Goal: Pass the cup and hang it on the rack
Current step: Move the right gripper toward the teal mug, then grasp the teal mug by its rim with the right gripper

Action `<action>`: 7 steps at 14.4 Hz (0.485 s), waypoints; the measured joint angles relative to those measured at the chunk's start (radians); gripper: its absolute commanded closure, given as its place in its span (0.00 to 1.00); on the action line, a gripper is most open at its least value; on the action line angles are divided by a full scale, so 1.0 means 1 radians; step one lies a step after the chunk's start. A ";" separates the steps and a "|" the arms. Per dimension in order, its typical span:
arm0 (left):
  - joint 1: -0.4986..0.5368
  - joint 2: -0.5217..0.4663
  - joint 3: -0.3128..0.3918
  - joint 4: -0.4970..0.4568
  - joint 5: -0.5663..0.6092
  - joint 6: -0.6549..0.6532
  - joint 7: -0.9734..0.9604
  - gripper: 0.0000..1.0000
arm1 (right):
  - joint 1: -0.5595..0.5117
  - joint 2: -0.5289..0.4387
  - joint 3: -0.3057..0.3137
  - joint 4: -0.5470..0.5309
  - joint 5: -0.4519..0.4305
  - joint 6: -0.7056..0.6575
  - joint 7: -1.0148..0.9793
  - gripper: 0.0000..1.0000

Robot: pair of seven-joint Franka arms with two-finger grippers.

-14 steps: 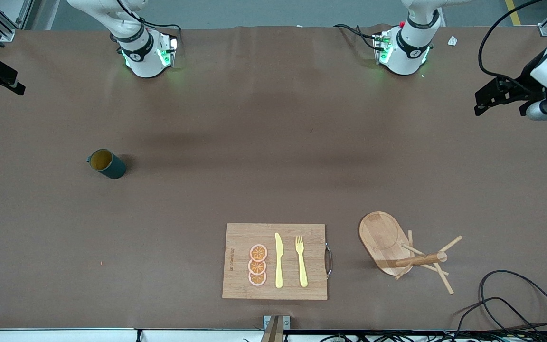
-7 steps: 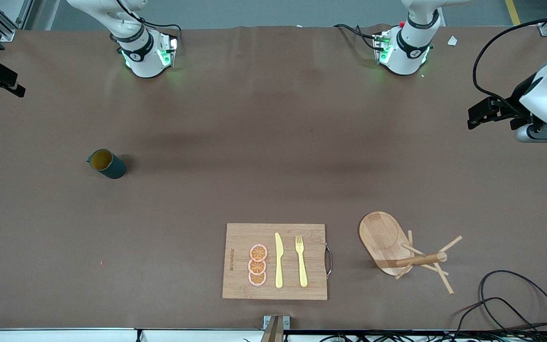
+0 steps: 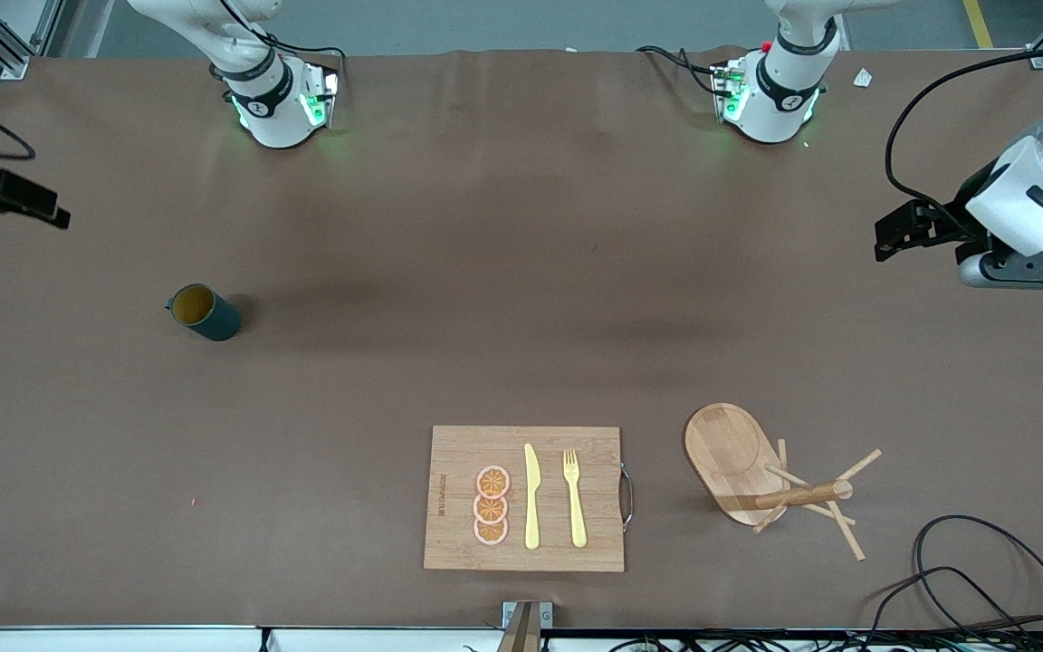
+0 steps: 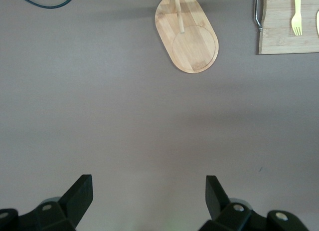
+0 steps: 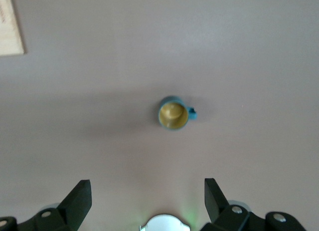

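Observation:
The dark teal cup stands upright on the brown table toward the right arm's end, its yellowish inside showing. In the right wrist view the cup has its small handle to one side. My right gripper is open and empty in the air over the table's edge at that end, apart from the cup; its jaws stand wide. The wooden rack stands near the front edge toward the left arm's end, and its oval base shows in the left wrist view. My left gripper is open and empty over bare table.
A rectangular wooden cutting board lies beside the rack, with a yellow knife, a yellow fork and three orange slices on it. Black cables lie at the front corner near the rack.
My left gripper has come down and further in over its end of the table. My right gripper has moved in over the table edge toward the cup. Cup and rack have not moved.

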 measured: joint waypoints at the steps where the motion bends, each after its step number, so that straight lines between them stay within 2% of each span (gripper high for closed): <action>1: -0.001 0.000 -0.001 0.001 0.000 0.000 0.000 0.00 | -0.017 0.029 0.000 -0.001 0.001 0.036 0.000 0.00; 4: -0.004 0.000 -0.008 0.006 0.000 0.000 -0.001 0.00 | -0.038 0.126 0.002 -0.008 0.002 0.107 -0.002 0.00; 7: -0.008 -0.002 -0.023 0.009 0.000 -0.002 -0.003 0.00 | -0.035 0.163 0.013 -0.093 0.002 0.249 -0.048 0.00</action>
